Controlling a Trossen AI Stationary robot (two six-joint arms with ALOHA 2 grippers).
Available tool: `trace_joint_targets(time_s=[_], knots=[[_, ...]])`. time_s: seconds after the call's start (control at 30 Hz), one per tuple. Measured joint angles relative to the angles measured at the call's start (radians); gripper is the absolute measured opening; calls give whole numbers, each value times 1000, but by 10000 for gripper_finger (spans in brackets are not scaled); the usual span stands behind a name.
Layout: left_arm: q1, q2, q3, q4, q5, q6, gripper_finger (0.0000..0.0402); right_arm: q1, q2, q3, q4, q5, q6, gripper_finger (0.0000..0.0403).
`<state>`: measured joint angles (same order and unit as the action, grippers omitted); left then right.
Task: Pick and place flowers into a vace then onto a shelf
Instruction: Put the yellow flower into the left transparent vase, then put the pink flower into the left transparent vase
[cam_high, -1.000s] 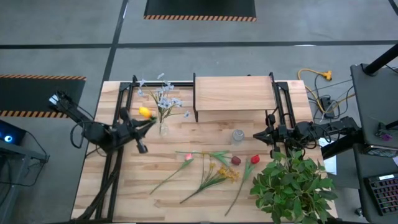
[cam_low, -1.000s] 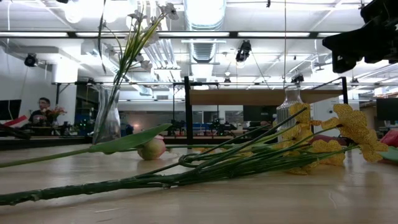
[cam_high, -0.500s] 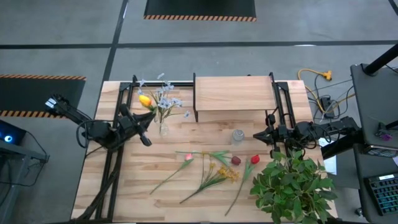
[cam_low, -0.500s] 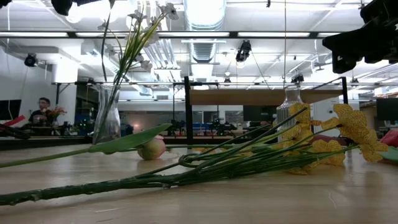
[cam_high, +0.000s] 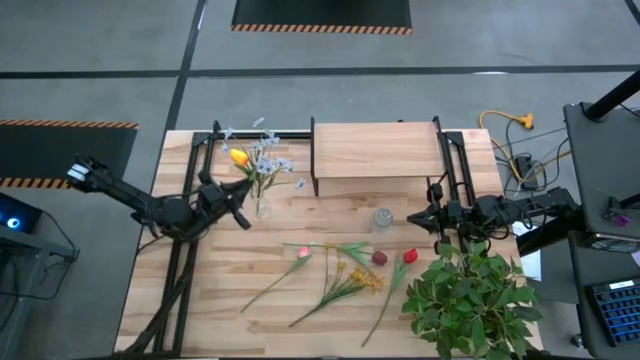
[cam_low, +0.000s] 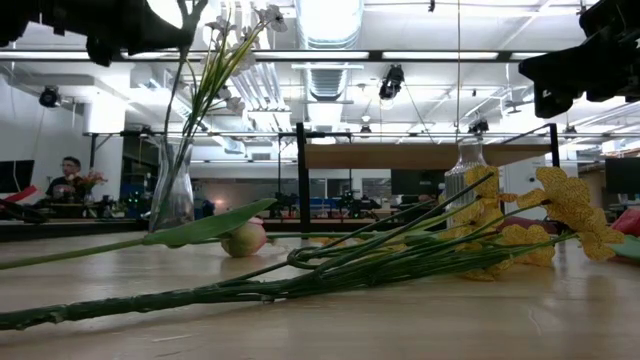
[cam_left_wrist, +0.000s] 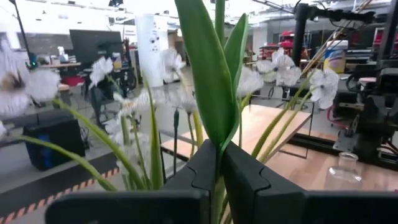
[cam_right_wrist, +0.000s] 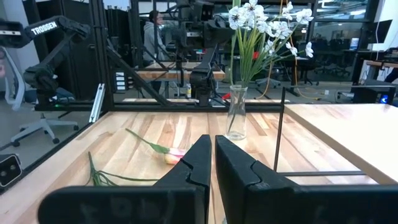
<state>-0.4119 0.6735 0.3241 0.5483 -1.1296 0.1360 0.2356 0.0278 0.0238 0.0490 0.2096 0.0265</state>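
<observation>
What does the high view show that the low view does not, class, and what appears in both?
Only the high view shows the yellow tulip held up by the shut left gripper, the leafy plant, and the shelf top from above. Only the low view shows the room behind, with a person far off. Both show the vase with pale sprigs and the flowers lying on the table.

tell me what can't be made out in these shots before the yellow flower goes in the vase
- Stem tip against vase mouth: in the high view the white sprigs cover the vase.
- Yellow flower head: cut off by the top edge in the low view.
- Left gripper is shut on the stem; leaves block the vase in its wrist view.
- Right gripper: shut, idle near the small jar; its contents are too small to tell.
</observation>
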Motion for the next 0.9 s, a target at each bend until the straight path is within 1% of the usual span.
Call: trace_joint_targets(time_s=[0.13,0.23,0.33,0.53,0.63,0.77,0.9], knots=[[3,-1,-17,0,-1,-62,11,0,0,0,0,0,0,13],[3,-1,-19,0,-1,-88,31,0,0,0,0,0,0,13],[3,-1,-18,-2,-1,-94,67,0,0,0,0,0,0,13],[3,-10,-10,-2,1,-94,168,0,0,0,0,0,0,13],[-1,-21,-10,-2,2,-94,209,0,0,0,0,0,0,13],[-14,-35,0,-5,8,-84,244,0,0,0,0,0,0,13],[-28,-47,22,-20,23,-33,258,0,0,0,0,0,0,13]])
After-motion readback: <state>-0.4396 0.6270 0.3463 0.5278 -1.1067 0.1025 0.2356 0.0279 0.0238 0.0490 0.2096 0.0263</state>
